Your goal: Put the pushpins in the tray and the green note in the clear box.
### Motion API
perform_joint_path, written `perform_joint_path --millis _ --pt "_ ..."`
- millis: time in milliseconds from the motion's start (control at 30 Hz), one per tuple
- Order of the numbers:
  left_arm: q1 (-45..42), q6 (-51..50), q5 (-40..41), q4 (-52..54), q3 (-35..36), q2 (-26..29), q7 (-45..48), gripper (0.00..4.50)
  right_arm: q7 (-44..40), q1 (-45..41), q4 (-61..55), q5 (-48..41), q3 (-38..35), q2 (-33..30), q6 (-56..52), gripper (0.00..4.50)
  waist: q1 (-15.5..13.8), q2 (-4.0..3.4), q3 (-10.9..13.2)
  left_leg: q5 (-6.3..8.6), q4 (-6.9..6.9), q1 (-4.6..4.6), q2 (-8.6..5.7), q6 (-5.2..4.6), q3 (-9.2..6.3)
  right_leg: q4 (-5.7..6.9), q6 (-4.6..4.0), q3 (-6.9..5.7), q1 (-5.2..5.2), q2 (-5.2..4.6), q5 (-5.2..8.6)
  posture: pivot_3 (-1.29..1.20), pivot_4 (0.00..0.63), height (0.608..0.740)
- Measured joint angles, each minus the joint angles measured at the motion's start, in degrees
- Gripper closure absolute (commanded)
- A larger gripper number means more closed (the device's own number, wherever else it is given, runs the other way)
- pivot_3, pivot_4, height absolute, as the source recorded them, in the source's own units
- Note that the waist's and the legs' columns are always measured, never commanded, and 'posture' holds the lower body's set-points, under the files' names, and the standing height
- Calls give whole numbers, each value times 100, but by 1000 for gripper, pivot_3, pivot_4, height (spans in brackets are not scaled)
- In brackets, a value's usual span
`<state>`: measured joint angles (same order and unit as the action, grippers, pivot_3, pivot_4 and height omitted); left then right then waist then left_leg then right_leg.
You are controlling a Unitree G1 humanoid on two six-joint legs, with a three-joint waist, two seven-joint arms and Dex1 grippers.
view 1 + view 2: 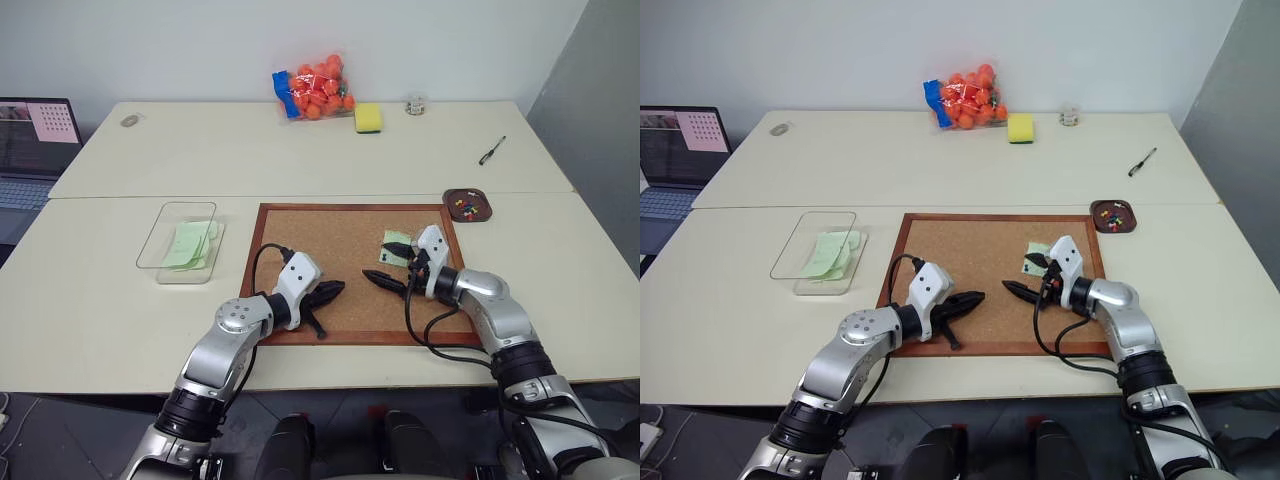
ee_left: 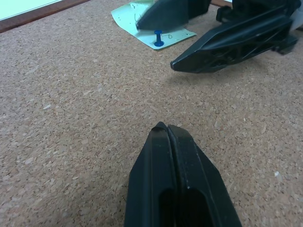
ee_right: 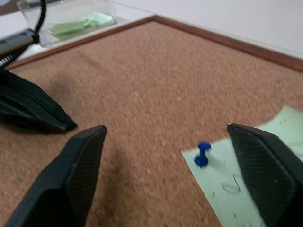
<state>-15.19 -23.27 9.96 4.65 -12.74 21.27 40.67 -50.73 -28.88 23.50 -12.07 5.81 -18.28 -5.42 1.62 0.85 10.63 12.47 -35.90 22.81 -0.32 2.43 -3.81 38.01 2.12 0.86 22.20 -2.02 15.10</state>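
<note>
While the blue pushpin point(image 3: 203, 154) stood upright in the corner of the green note point(image 3: 246, 184), pinning it to the cork board point(image 1: 340, 270), I had my right gripper point(image 3: 165, 156) low over the cork with its fingers well apart, the pin between them and nearer the one over the note. To do this step well, I judged I should centre the pin's head between the fingertips, close on the head and not the paper, then pull straight up so the note did not tear. My left gripper point(image 2: 165, 130) rested on the cork with its fingers pressed together and empty, just across from the right one, so sideways room was tight there. Beyond the right gripper, past the board's wooden frame, the brown tray point(image 1: 467, 204) already held several pins; the clear box point(image 1: 182, 241), holding green notes, lay beyond the left gripper, off the board.
</note>
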Motion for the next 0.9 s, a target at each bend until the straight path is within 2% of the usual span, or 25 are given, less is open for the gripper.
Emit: perform_joint_path --millis 100,233,533,900 --pt "16 0 0 7 8 0 -5 4500 37 -94 167 13 -4 30 99 1872 5 0 0 0 0 -1 0 0 1 1 3 1 0 0 2 0 150 740" --pt "25 1 -1 20 7 -1 -5 4500 70 -136 226 20 -7 31 125 2488 4 0 0 0 0 -1 0 0 1 0 -3 1 0 0 -2 0 150 740" --pt "31 9 -9 23 4 -2 -6 4500 111 -176 342 59 -35 -6 245 4404 5 0 0 0 1 -1 0 0 0 0 -5 0 0 0 -2 0 150 740" --pt "32 16 -22 24 4 -18 -7 4500 121 -189 391 172 -50 -20 417 4466 3 0 0 0 1 0 0 0 0 0 -4 0 0 0 -2 0 150 740"
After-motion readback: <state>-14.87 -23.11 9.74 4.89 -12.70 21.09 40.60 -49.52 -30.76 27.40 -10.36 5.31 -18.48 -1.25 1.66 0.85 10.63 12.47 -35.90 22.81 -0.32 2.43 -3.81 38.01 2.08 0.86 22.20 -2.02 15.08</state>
